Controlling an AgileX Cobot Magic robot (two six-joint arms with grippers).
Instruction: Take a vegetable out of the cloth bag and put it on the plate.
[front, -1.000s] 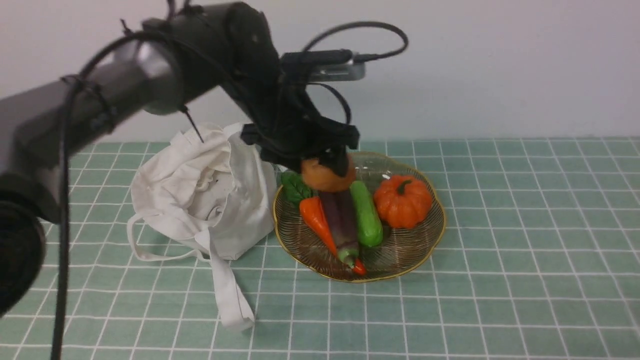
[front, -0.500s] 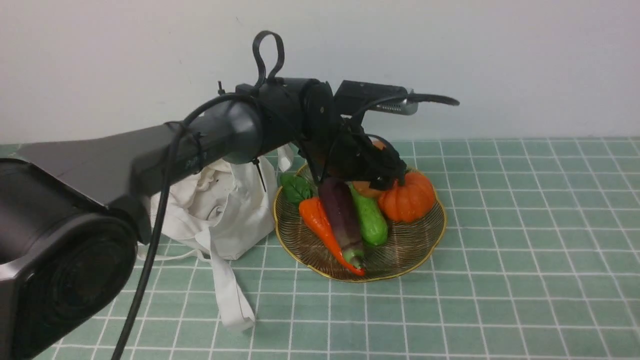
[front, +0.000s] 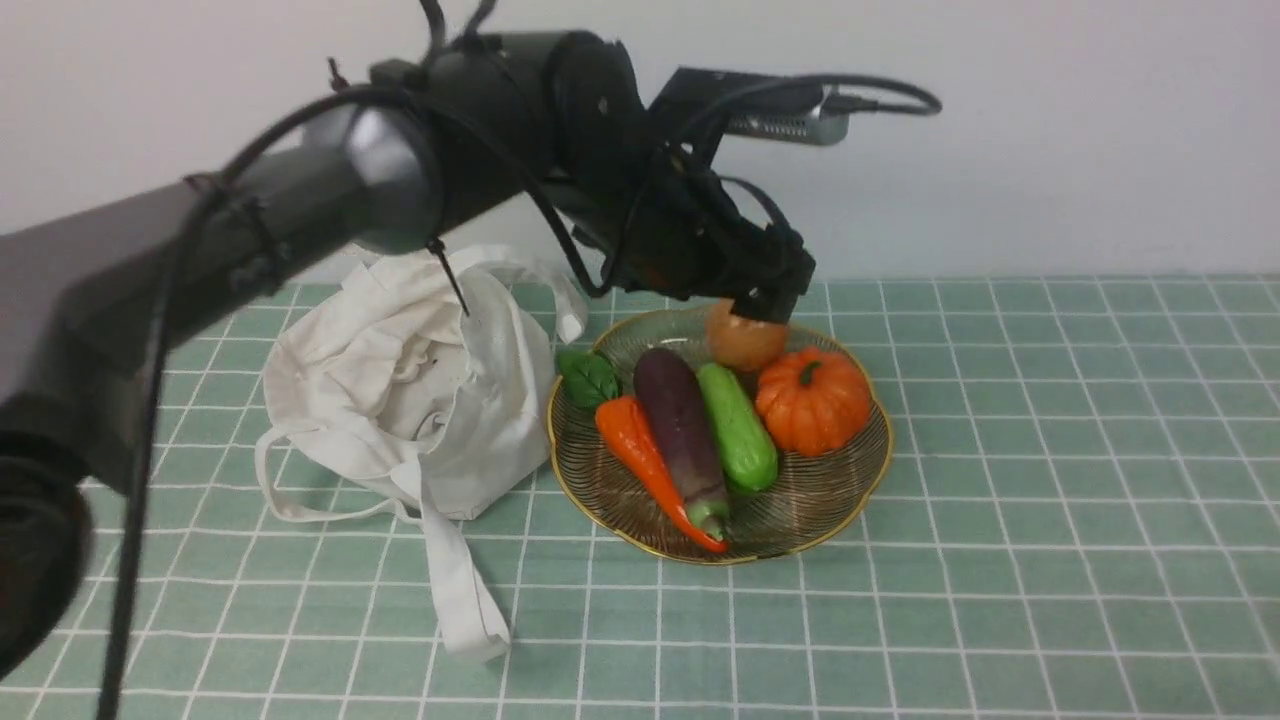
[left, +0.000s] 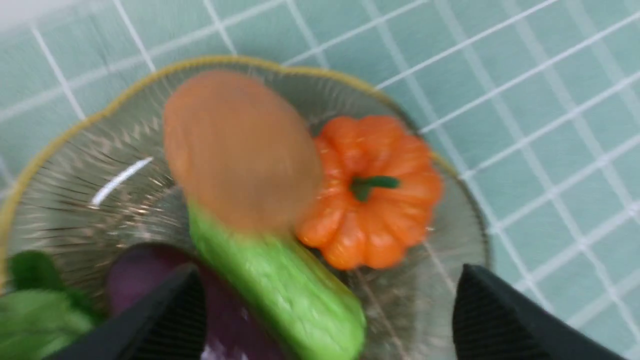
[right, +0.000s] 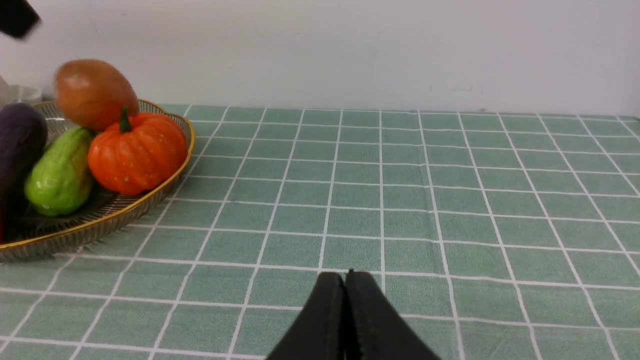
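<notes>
With left jaws spread and right jaws pressed together: one plate (front: 600, 505) bearing one potato (front: 742, 342), one pumpkin (front: 813, 402), one squash (front: 738, 425), one eggplant (front: 680, 425), one red-orange pepper (front: 650, 465) and greens (front: 588, 377), beside one bag (front: 500, 400) on the table (front: 1050, 500). Potato: below the left jaws, outside their gap, near the pumpkin.

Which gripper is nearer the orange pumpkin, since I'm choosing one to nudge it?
Left: the left gripper hovers above the plate, near it; the right gripper is away from the plate.
</notes>
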